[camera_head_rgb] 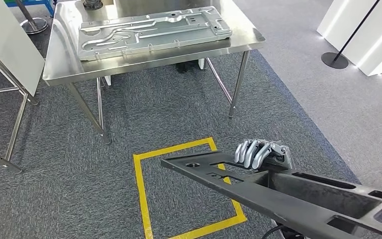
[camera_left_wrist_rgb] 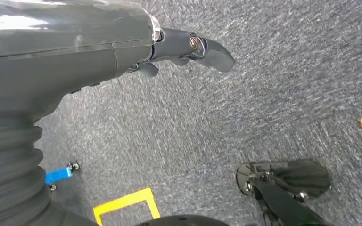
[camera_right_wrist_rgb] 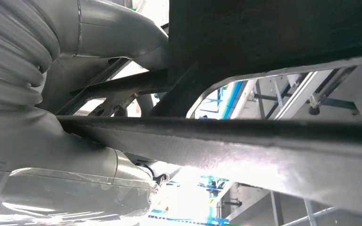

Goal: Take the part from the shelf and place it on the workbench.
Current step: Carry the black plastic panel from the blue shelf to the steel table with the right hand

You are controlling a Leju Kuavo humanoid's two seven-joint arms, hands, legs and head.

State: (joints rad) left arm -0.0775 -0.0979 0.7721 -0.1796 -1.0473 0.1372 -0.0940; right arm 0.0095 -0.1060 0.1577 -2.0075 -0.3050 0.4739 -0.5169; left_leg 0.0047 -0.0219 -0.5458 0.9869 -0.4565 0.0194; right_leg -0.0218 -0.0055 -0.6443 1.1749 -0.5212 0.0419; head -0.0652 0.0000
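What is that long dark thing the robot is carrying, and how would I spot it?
Find the yellow square taped on the grey carpet, short of the steel workbench. The black part hangs above its right corner, held by the right hand. Unlike the silver panel on the bench, it is a matte beam with cut-out openings.

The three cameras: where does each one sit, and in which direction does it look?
Head view: high on the body, looking forward and down at the steel table, the carpet and the yellow floor square; the right hand grips the black part.
Left wrist view: behind the left hand, looking down at the carpet.
Right wrist view: behind the right hand, looking up at the black part.
Head and right wrist views share the black part.
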